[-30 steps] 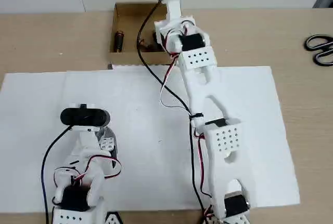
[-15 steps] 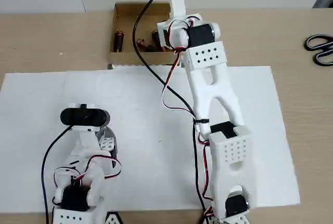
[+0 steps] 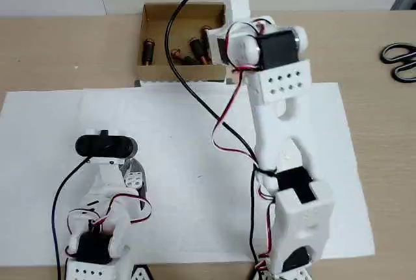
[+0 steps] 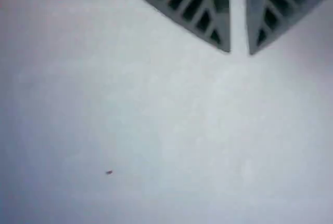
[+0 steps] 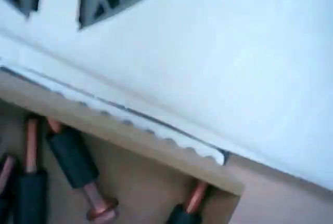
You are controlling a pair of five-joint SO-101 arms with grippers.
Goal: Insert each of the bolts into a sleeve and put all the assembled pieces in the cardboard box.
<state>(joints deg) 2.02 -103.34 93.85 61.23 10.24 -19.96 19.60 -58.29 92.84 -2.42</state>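
Note:
The cardboard box (image 3: 156, 15) stands at the table's far edge. Inside it lie black sleeves with copper bolts through them (image 3: 149, 50), (image 3: 198, 49). The right arm (image 3: 279, 78) stretches from the near right up to the box's right end. In the right wrist view its gripper (image 5: 57, 16) is open and holds nothing, above the box's near wall (image 5: 130, 130), with assembled pieces (image 5: 73, 156) lying on the box floor. The left arm (image 3: 107, 182) rests at the near left. Its gripper (image 4: 238, 51) is slightly open over bare white paper.
A large white paper sheet (image 3: 162, 130) covers the table's middle. Scissors (image 3: 400, 59) lie at the far right on the wooden tabletop. A black cable (image 3: 188, 78) runs from the right wrist camera across the paper.
The right arm has lifted and swung to the right, away from the box's middle, uncovering more of the pieces inside. The left arm has not moved.

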